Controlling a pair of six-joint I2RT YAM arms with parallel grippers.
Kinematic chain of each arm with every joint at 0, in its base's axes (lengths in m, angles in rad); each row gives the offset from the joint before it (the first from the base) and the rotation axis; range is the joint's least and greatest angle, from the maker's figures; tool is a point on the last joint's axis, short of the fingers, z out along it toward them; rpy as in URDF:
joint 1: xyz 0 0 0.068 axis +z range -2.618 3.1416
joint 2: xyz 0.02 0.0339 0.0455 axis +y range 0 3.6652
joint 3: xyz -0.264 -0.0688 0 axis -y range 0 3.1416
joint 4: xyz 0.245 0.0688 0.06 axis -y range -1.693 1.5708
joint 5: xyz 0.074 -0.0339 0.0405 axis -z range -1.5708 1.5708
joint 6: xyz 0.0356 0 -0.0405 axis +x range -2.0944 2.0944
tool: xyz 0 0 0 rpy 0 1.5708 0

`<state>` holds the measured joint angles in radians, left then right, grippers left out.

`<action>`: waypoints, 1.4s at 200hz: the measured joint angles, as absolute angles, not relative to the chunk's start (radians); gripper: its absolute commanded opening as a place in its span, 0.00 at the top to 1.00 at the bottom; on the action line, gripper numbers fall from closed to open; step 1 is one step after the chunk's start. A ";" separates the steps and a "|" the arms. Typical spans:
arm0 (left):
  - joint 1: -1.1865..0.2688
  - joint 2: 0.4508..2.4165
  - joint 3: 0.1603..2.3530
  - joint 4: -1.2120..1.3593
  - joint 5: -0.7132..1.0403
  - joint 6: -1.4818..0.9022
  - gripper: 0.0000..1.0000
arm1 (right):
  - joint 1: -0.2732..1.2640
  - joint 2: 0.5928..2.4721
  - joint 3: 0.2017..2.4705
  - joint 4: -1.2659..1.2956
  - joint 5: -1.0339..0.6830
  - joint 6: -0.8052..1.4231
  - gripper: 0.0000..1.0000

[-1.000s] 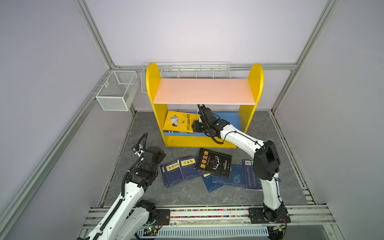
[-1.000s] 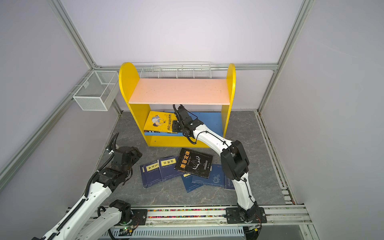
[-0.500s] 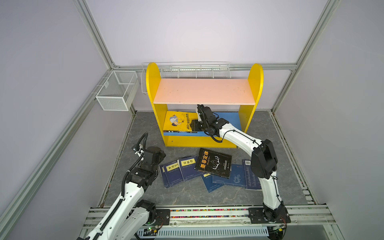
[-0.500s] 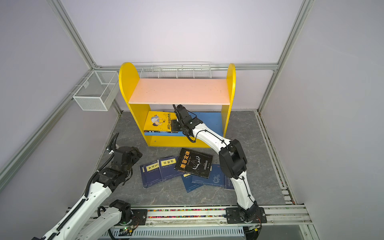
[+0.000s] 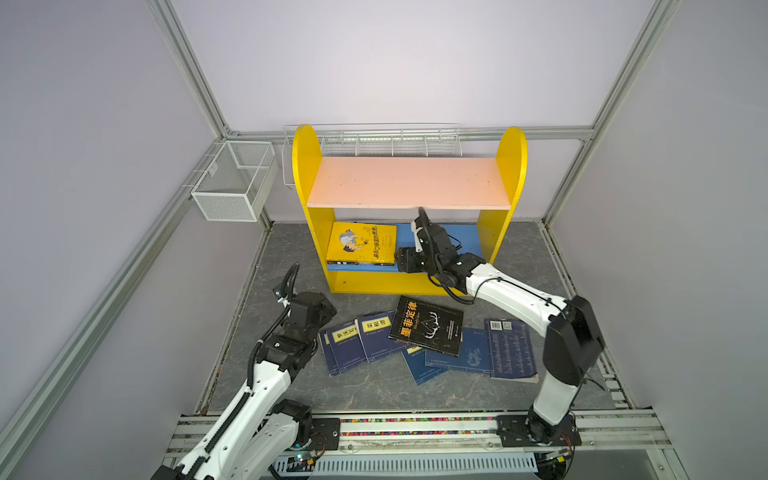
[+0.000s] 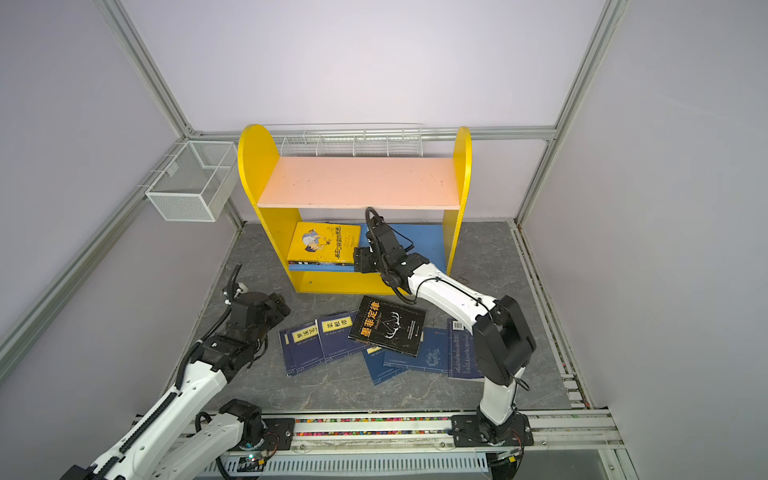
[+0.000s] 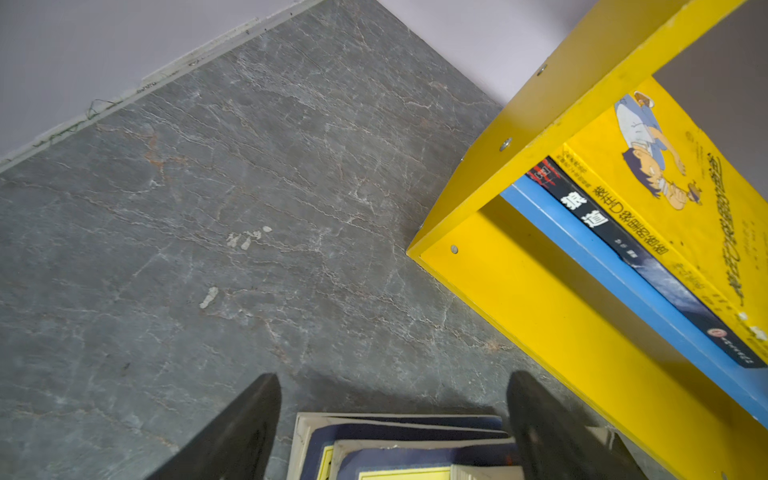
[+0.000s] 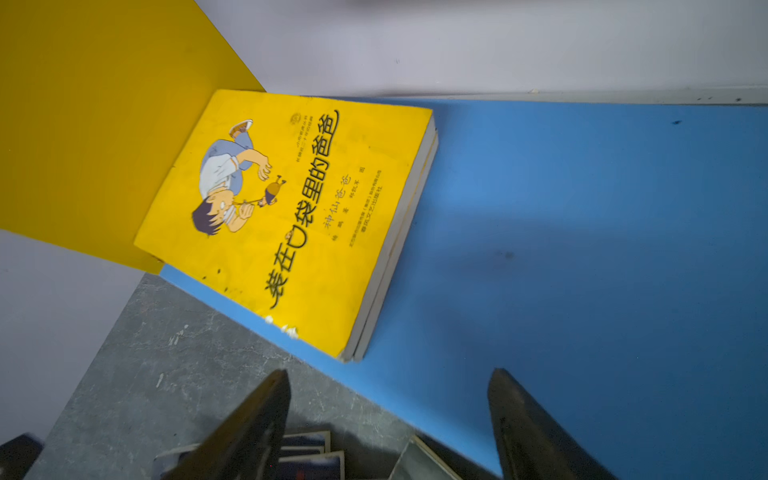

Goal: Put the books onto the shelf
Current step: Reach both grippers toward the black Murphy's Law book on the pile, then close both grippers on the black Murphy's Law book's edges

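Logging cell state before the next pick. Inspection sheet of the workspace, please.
Surface: grey marbled mat, no spills.
Job's things: yellow book flat on a black book, left end of the blue lower board of the shelf; pink upper board bare; second black book and several navy books on the mat.
Clutter: nothing seen.
Grippers: left gripper open over navy books; right gripper open at lower board's front, holding nothing.
Cables: black cable loops at right wrist.
Surroundings: wire-mesh basket, wire rack, lilac walls.
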<state>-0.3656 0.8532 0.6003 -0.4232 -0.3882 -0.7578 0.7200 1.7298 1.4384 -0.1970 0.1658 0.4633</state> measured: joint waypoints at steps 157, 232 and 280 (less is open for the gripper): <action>-0.682 1.286 0.710 -0.244 -0.149 -0.314 0.14 | 0.639 1.346 0.760 -0.469 0.062 0.482 0.21; -0.749 1.567 0.918 -0.252 -0.023 -0.222 0.21 | 0.492 1.417 0.719 -0.406 -0.156 0.444 0.23; -0.755 1.637 0.925 -0.274 -0.028 -0.205 0.29 | 0.477 1.460 0.723 -0.316 -0.208 0.396 0.24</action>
<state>-0.7551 1.6367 0.9249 -0.2745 -0.0280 -0.2050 0.4774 1.4597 0.7231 -0.3164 -0.2077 0.3962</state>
